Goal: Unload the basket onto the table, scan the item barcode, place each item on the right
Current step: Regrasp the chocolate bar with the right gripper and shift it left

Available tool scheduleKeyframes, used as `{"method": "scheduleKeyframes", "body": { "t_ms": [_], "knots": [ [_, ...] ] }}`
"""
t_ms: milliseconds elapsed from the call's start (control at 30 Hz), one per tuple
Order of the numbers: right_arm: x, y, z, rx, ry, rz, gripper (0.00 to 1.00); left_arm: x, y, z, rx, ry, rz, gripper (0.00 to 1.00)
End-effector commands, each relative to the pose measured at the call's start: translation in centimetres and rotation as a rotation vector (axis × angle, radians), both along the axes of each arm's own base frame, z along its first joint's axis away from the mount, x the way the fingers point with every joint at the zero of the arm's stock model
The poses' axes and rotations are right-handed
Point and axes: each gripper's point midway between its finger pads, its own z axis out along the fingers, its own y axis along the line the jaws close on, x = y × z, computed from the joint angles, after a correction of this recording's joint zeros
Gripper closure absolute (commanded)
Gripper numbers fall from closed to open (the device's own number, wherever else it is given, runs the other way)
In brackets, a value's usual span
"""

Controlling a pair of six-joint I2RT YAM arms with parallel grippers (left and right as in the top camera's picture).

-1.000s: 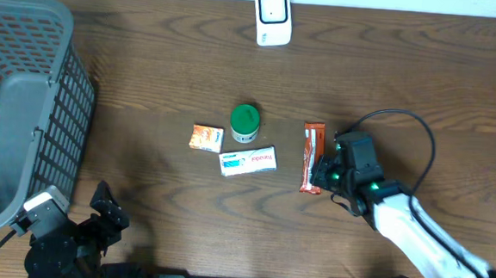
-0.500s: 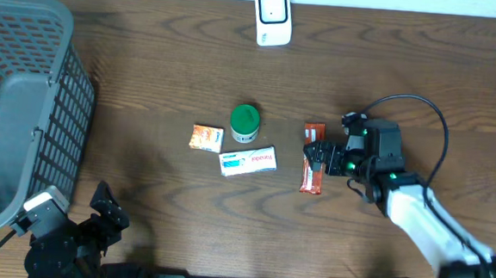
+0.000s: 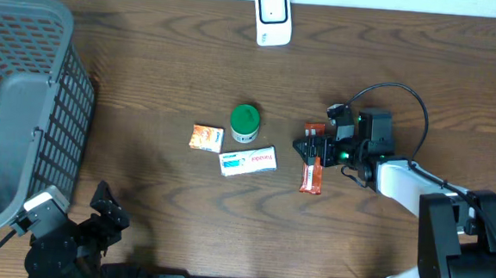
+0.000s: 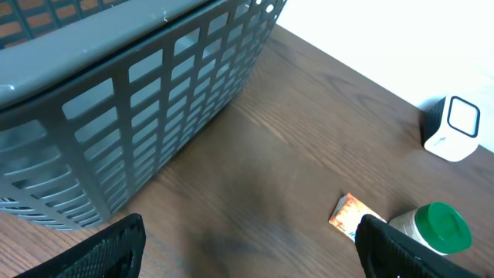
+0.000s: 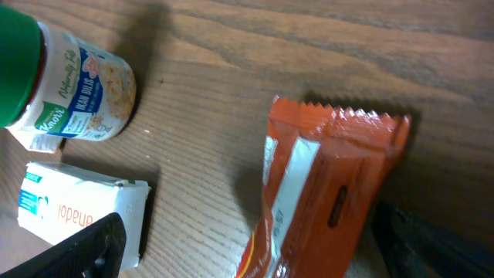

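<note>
From above, the right gripper (image 3: 310, 149) lies low over the wooden table (image 3: 148, 81) with its two fingers spread wide. The orange snack bar (image 3: 312, 170) lies flat on the table right under and between them, and it is not pinched or lifted. A white box (image 3: 247, 160), a jar with a green lid (image 3: 245, 122) and a small orange packet (image 3: 207, 137) sit a little past the fingertips, on the robot's left. The white scanner (image 3: 273, 17) stands well away from this gripper, at the far edge of the table. The left gripper (image 3: 106, 210) waits at the near edge, beside the grey basket (image 3: 26, 100), far from the bar. In the left wrist view its fingers are wide apart with only bare table between them. The basket is just ahead on one side, and the jar, the small orange packet and the scanner are farther off on the other. In the right wrist view the dark fingers (image 5: 93, 247) stand open at both lower corners. The bar rises between them, nearer the right one. The jar and the white box sit off by the left one. I think the job is at the grabbing step. Next the fingers need to squeeze the bar across its narrow sides, lift it and carry it to the scanner. The bar must be turned so its barcode faces the scanner window. I cannot see the barcode, so it may be underneath.
</note>
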Motion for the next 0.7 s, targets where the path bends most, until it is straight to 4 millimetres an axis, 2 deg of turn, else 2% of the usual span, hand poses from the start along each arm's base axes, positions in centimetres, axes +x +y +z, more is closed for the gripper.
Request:
{"method": "scheduleKeyframes", "body": {
  "t_ms": [0,300,367,467,567,667],
  "knots": [
    [-4.5,-1.4,-5.6,-0.081,0.2,0.007,0.01,-0.1,0.2,0.0,-0.003,-0.001,0.016,0.13],
    [-6.2,-2.0,-6.4,-0.132,0.252,0.045,0.01,-0.1,0.2,0.0,-0.003,-0.001,0.016,0.13],
    [-6.3,-2.1,-6.5,-0.136,0.259,0.045,0.07,-0.1,0.2,0.0,-0.003,-0.001,0.016,0.13],
    [-6.5,-2.1,-6.5,-0.137,0.268,0.046,0.28,-0.1,0.2,0.0,-0.003,-0.001,0.016,0.13],
    [-6.8,-2.0,-6.6,-0.135,0.279,0.051,0.57,-0.1,0.2,0.0,-0.003,-0.001,0.016,0.13],
    [-7.2,-1.1,-6.3,-0.103,0.285,0.08,0.89,-0.1,0.2,0.0,-0.003,-0.001,0.016,0.13]
  ]
}}
